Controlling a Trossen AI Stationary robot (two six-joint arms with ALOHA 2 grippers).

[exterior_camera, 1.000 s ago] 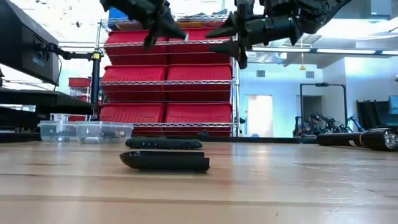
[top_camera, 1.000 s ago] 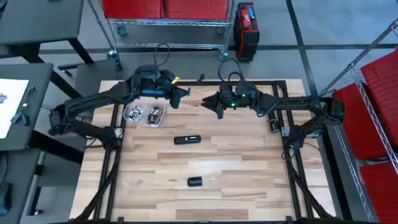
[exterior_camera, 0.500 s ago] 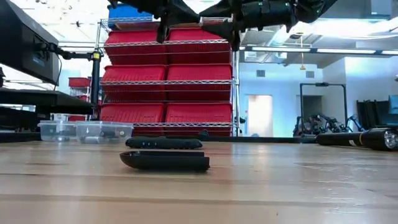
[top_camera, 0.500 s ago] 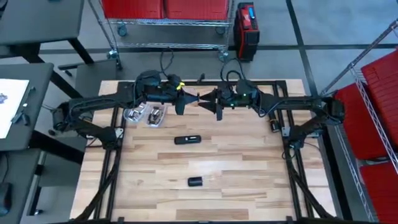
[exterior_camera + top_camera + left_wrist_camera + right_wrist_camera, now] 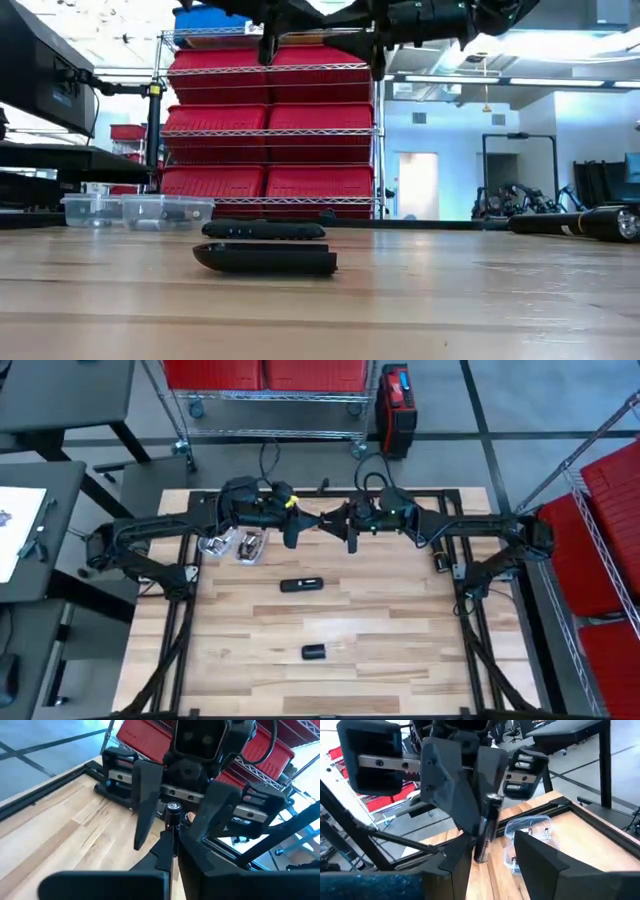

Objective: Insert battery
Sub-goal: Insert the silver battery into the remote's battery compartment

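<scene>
Looking down, high view: your left gripper point(image 5: 300, 523) and right gripper point(image 5: 337, 525) meet tip to tip at upper centre; the remote point(image 5: 300, 584) lies mid-frame.
Low view: both grippers at the top edge.
Left wrist view: left fingers pinch the battery point(image 5: 173, 816).
Right wrist view: right fingers spread wide around it.
</scene>
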